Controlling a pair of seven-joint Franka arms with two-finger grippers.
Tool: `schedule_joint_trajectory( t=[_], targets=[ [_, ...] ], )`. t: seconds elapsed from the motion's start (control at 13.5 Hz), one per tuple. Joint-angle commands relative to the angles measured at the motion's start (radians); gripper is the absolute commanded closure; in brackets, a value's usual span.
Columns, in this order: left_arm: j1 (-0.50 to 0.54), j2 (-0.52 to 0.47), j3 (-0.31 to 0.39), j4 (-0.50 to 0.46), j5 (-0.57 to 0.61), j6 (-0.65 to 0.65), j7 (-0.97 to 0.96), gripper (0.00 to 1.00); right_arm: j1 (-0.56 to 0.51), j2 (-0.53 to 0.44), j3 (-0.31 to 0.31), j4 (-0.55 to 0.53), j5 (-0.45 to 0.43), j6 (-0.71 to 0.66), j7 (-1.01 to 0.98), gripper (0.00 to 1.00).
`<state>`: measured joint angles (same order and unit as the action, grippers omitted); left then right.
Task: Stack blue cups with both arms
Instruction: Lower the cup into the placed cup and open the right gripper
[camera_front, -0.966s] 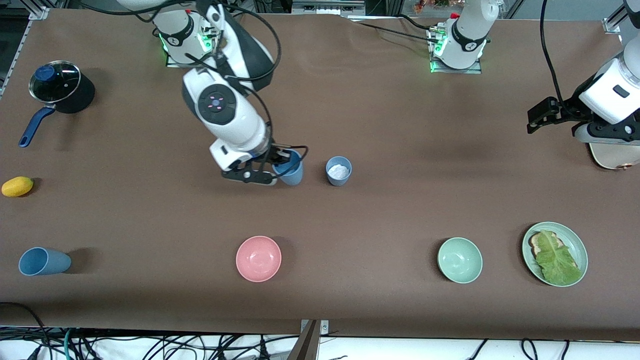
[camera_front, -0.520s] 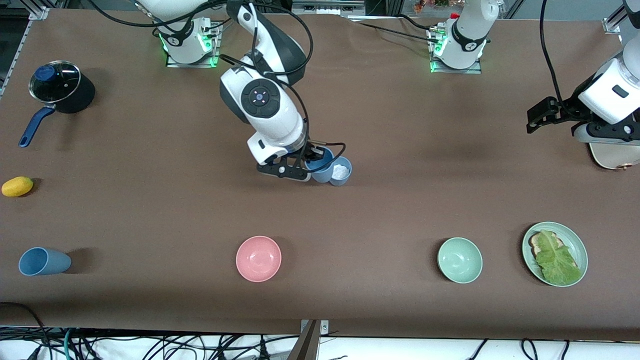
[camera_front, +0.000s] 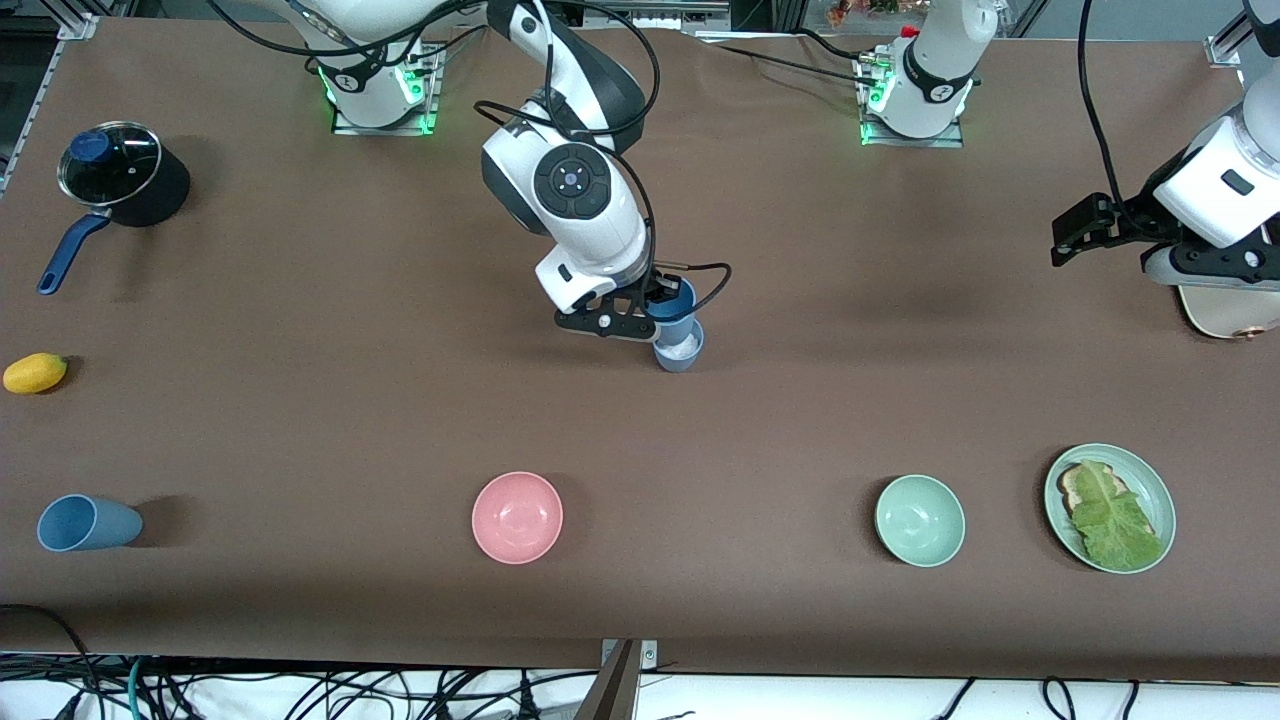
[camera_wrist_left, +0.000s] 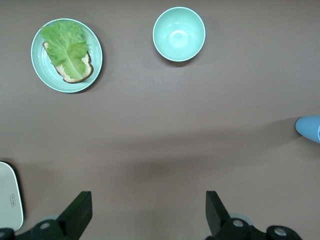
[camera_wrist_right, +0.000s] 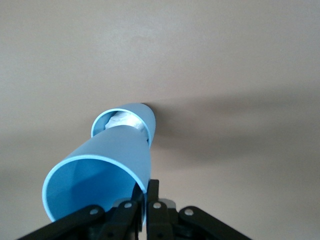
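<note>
Your right claw (camera_front: 668, 312) pinches the rim of the bright cup (camera_front: 677, 305), one finger inside the wall and one outside, and holds it tilted over the pale cup (camera_front: 680, 352). That one stands upright mid-counter (camera_front: 800, 420) with something white in it. Both look light, stiff and smooth, so a rim pinch should hold, though the cup may swing or slip if you jerk it. The white filling may stop the bright cup from seating fully. A third cup (camera_front: 85, 523) lies on its side near the lemon; take it by the rim too. Your left claw (camera_front: 1080, 232) waits spread wide, empty, above the counter.
</note>
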<state>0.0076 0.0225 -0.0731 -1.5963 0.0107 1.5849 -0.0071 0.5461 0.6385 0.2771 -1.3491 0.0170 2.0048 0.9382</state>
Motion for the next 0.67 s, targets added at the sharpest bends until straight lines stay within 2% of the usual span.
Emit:
schedule_joint_trajectory(
  t=[0.0, 0.59],
  targets=[
    [-0.003, 0.011, -0.002, 0.032, 0.012, -0.023, 0.010, 0.00, 0.015, 0.030, -0.003, 0.045, -0.008, -0.017, 0.010, 1.00],
    [-0.003, 0.011, -0.002, 0.032, 0.012, -0.025, 0.010, 0.00, 0.015, 0.059, -0.003, 0.093, -0.005, -0.011, 0.010, 1.00]
  ],
)
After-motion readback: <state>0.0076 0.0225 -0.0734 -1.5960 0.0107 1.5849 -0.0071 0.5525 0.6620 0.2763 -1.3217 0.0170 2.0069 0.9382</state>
